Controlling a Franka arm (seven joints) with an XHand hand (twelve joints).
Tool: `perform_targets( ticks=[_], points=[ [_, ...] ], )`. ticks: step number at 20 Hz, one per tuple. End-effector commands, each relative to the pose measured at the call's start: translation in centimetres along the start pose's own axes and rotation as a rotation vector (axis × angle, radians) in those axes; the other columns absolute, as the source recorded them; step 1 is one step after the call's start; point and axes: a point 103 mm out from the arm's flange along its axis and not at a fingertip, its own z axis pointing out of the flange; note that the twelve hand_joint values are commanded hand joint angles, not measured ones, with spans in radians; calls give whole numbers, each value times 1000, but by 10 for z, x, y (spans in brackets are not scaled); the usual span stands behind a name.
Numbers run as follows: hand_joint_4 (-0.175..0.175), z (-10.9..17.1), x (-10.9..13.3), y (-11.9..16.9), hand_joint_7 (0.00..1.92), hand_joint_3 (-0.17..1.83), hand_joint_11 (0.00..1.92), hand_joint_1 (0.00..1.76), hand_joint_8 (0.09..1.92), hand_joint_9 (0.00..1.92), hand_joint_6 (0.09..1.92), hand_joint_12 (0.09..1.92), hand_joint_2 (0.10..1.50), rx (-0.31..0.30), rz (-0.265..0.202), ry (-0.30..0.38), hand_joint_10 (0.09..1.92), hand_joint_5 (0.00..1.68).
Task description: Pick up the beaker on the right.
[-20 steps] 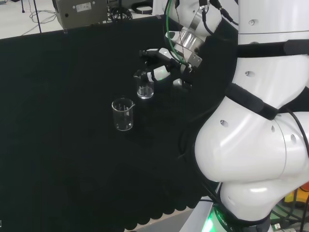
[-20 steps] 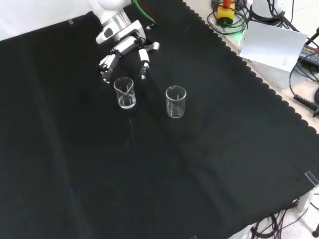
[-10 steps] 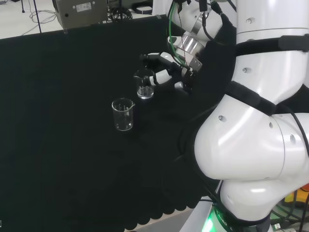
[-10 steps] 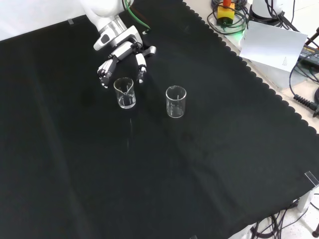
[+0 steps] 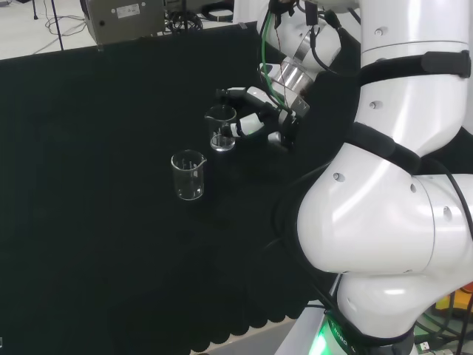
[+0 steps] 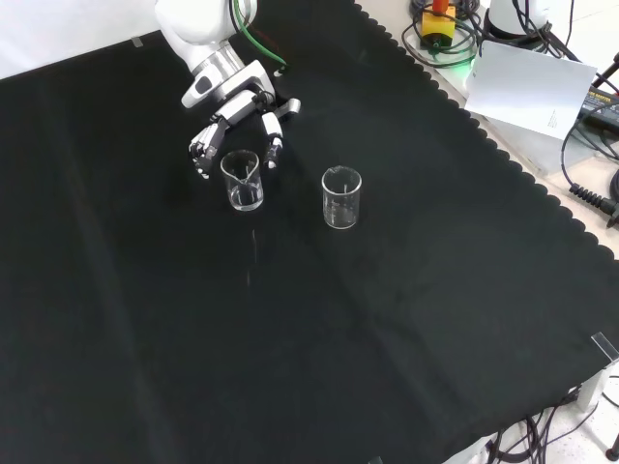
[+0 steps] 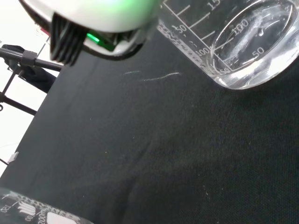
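Two clear glass beakers stand upright on the black cloth. In the head view one beaker (image 5: 220, 127) is right by the hand (image 5: 255, 118), and the other beaker (image 5: 188, 175) stands apart, nearer and to the left. In the front view the hand (image 6: 235, 114) reaches down from the top. Its fingers (image 6: 201, 155) and thumb (image 6: 274, 150) are spread on either side of the near beaker (image 6: 242, 180), and I see no contact. The second beaker (image 6: 340, 197) stands free to its right. The wrist view has a beaker's graduated base (image 7: 247, 42) close up.
The arm's white links (image 5: 384, 192) take up the right of the head view. A grey equipment box (image 5: 122, 15) stands beyond the cloth's far edge. In the front view a white sheet (image 6: 532, 87) and cables (image 6: 590, 193) lie past the scalloped right edge of the cloth.
The hand has come down and closer to the beaker beside it, so the fingers and thumb now flank the glass. Neither beaker has moved.
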Motion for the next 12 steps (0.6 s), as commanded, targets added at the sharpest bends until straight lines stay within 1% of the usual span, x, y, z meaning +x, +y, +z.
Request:
perform_targets(
  ticks=[1, 7, 8, 9, 12],
  points=[
    [-44, 5, -3, 3, 295, 636, 48, 1024, 727, 431, 87, 1410, 489, -28, -4, 13, 682, 525],
    [-44, 9, -2, 7, 359, 664, 78, 1048, 730, 489, 110, 1392, 479, -47, -2, 34, 655, 572],
    [-43, 10, -2, 8, 370, 669, 81, 1053, 724, 501, 164, 1392, 477, -49, -2, 38, 638, 564],
    [-42, 12, -2, 9, 377, 672, 83, 1058, 723, 511, 262, 1391, 476, -50, -2, 44, 628, 536],
    [-41, 15, -3, 10, 388, 680, 91, 1068, 730, 522, 603, 1388, 474, -45, -2, 51, 624, 438]
  ],
)
